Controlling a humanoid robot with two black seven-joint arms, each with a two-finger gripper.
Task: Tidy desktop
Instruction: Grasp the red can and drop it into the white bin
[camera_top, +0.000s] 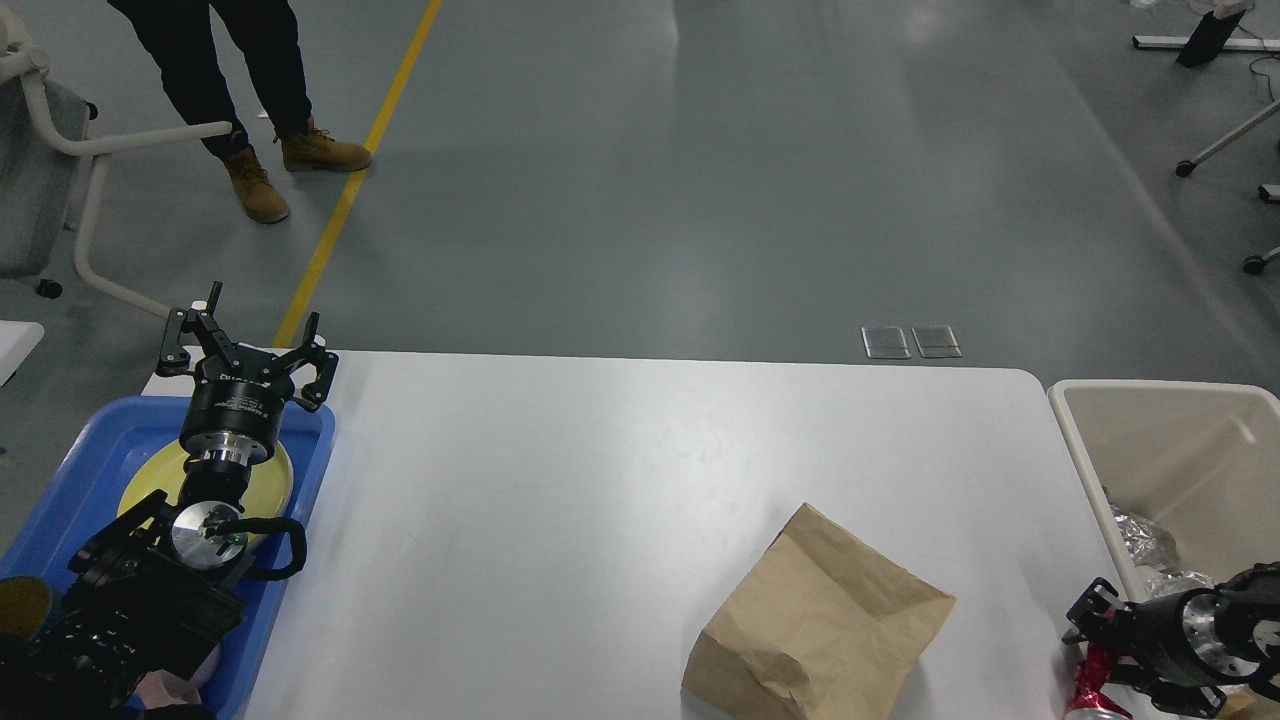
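Observation:
The white desktop (600, 480) carries a crumpled brown paper bag (820, 620) at the front right. A crushed red can (1092, 672) lies at the front right corner, partly cut off by the view's edge. My right gripper (1100, 645) sits low right at the can, with one finger above it. It is closing on the can. My left gripper (245, 345) is open and empty, held above the far end of the blue tray (315, 430).
A yellow plate (275, 480) lies in the blue tray under my left arm. A beige bin (1150, 388) stands off the table's right end with crumpled foil (1140, 540) inside. A person's boots (320, 152) and a chair (80, 150) are on the floor at the far left.

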